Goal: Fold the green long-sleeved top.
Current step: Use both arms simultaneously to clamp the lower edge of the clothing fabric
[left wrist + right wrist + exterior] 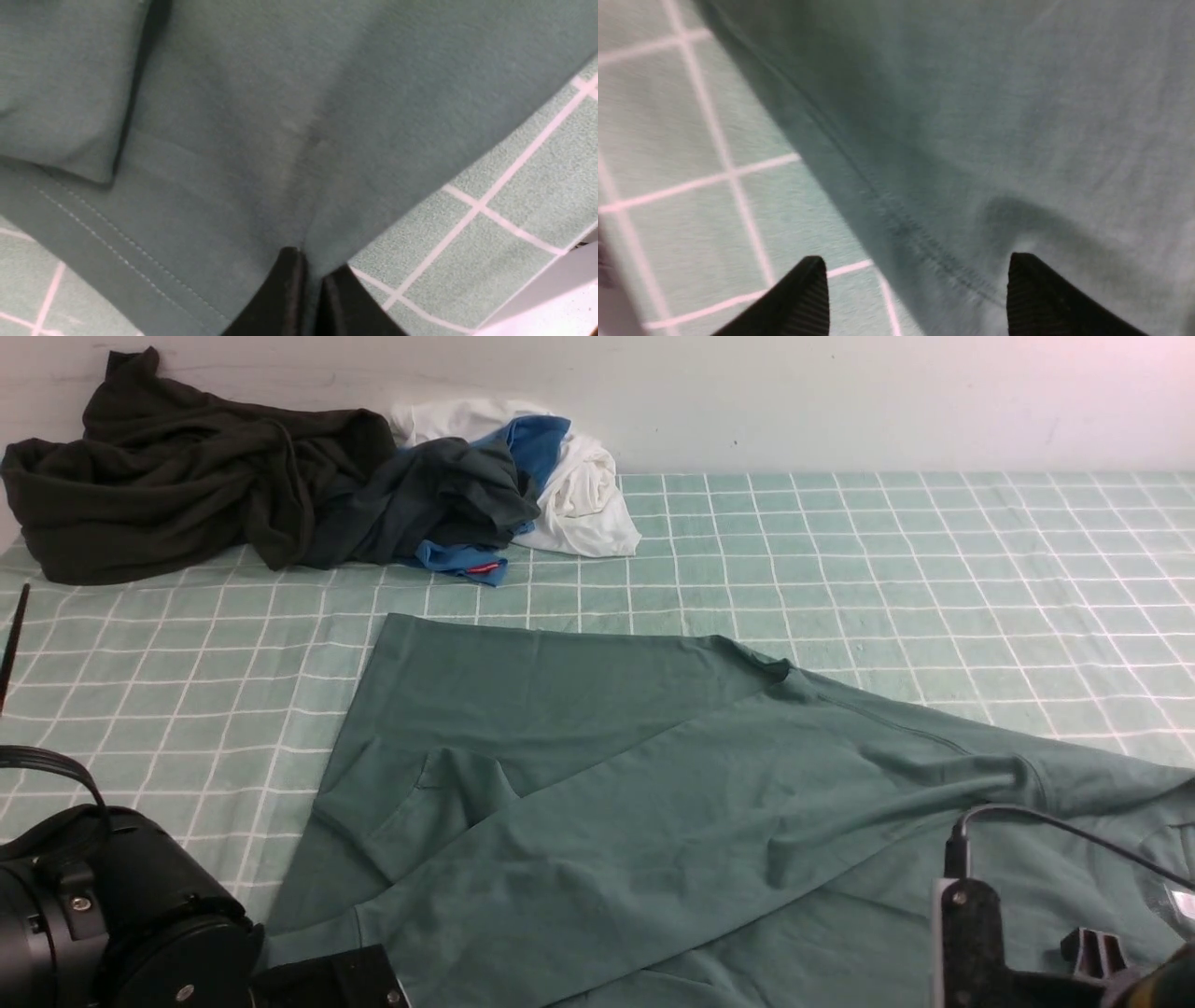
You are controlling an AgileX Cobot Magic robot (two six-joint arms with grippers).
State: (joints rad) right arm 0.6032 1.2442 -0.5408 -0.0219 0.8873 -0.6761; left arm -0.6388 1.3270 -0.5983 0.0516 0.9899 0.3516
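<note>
We note the left gripper (312, 280) closed, pinching the green long-sleeved top (597, 803) between its tips. The right gripper (915, 280) is wide open and empty, straddling the top's stitched edge. Risks: a one-sided pull would skew the cloth, and the right jaws may nip the checked tablecloth (668, 116).

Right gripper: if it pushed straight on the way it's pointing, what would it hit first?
Most likely the green top: the right gripper points at its cloth, open jaws straddling its stitched edge. How near it is remains unclear.

One green top (597, 803) (one clothes pile (280, 495))
</note>
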